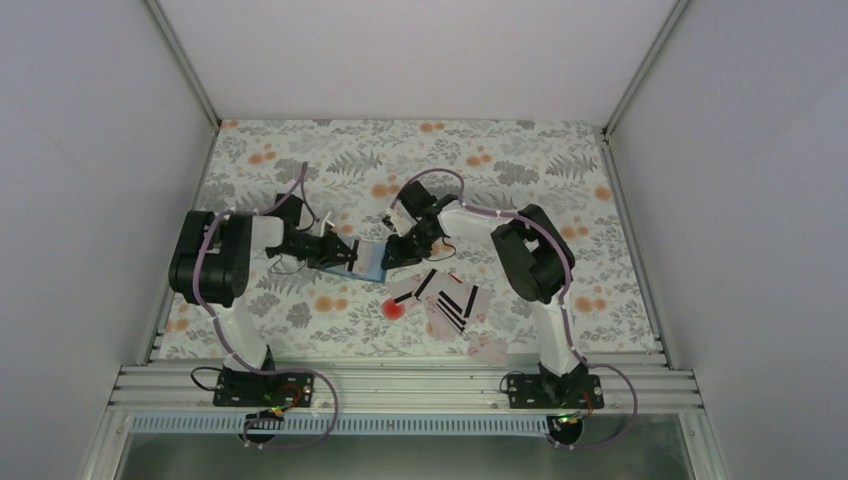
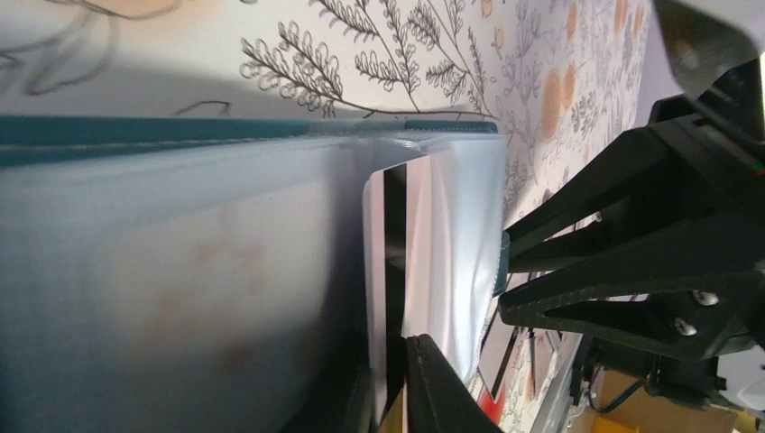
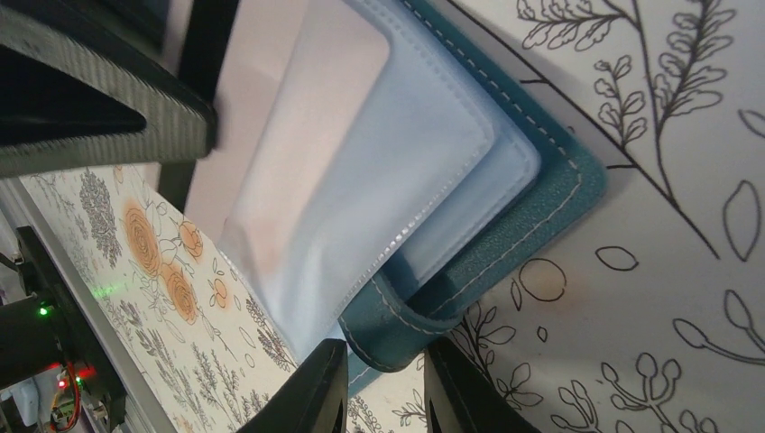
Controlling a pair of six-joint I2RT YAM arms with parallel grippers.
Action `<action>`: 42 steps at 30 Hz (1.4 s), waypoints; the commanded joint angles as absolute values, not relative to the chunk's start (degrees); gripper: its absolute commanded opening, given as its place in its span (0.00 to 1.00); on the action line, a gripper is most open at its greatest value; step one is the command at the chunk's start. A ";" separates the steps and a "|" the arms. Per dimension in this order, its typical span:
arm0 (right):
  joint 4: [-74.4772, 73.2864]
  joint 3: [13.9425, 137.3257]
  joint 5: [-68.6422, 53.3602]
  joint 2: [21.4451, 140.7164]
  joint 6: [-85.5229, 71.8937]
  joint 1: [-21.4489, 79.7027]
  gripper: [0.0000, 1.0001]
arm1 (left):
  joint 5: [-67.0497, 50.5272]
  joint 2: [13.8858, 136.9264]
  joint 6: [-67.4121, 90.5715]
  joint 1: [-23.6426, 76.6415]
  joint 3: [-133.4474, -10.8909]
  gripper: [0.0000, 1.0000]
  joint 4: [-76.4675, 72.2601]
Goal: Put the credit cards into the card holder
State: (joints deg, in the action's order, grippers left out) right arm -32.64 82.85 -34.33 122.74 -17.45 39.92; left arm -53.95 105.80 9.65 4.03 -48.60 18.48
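The blue card holder [image 1: 370,262] lies open on the floral cloth between my two grippers. Its teal cover [image 3: 541,207] and clear inner sleeves [image 3: 361,180] fill the right wrist view. My right gripper [image 3: 386,352] is shut on the little closing tab [image 3: 406,316]. My left gripper [image 2: 392,361] is shut on a pale credit card with a black stripe [image 2: 377,262], which stands partly inside a clear sleeve [image 2: 451,244]. Several more credit cards [image 1: 447,296] lie loose to the right of the holder.
A round red spot [image 1: 393,308] marks the cloth just in front of the holder. One further card [image 1: 488,348] lies near the table's front edge. White walls close in the table on the left, back and right.
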 commanded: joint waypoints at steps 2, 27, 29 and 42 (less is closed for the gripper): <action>-32.11 80.78 -26.97 127.81 -16.80 40.34 0.23 | -47.08 109.67 7.03 7.56 -48.32 0.16 23.13; -27.79 77.62 -26.82 125.87 -16.91 40.34 0.23 | -22.90 104.53 13.54 16.70 -59.66 0.51 39.19; -27.25 77.11 -26.96 125.53 -16.92 40.34 0.23 | -20.57 104.21 13.98 17.79 -60.34 0.52 40.24; -25.14 74.31 -26.58 123.99 -16.89 40.30 0.23 | -13.69 106.25 19.49 26.90 -65.01 0.59 43.02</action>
State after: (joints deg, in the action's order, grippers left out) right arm -25.21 77.34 -34.50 120.22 -17.47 39.92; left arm -18.28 103.94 16.49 24.16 -64.18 39.35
